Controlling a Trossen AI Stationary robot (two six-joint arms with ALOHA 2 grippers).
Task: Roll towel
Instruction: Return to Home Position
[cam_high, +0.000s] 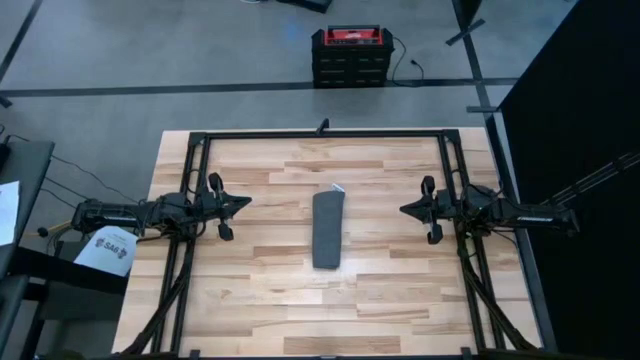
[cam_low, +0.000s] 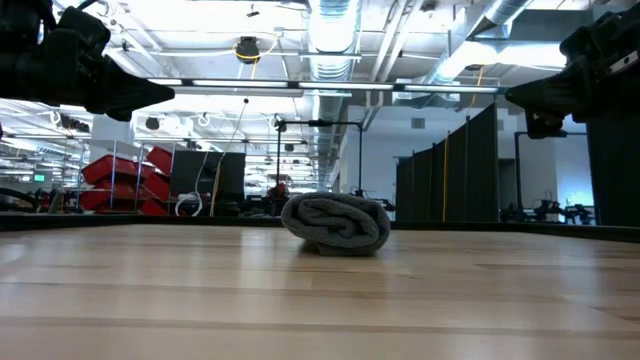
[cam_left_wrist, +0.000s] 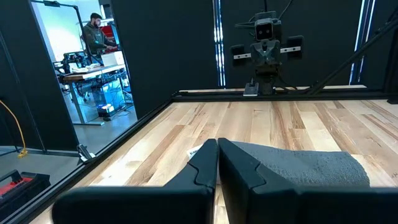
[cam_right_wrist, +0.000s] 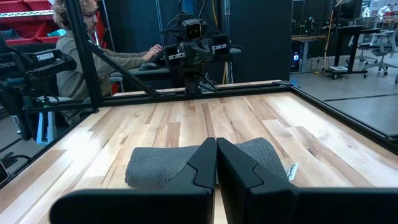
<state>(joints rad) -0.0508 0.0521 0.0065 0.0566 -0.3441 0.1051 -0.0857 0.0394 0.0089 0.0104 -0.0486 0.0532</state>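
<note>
The towel (cam_high: 327, 230) lies rolled at the middle of the bench (cam_high: 250, 300), so the rolling looks done and the step in hand is parking the arms. The left gripper (cam_high: 243, 204) and right gripper (cam_high: 405, 209) hang on either side, well apart from the roll, each with fingers pressed together on nothing. Next, each arm need only draw back toward its own edge, and only the frame (cam_high: 320, 133) along the bench edges needs minding.
</note>
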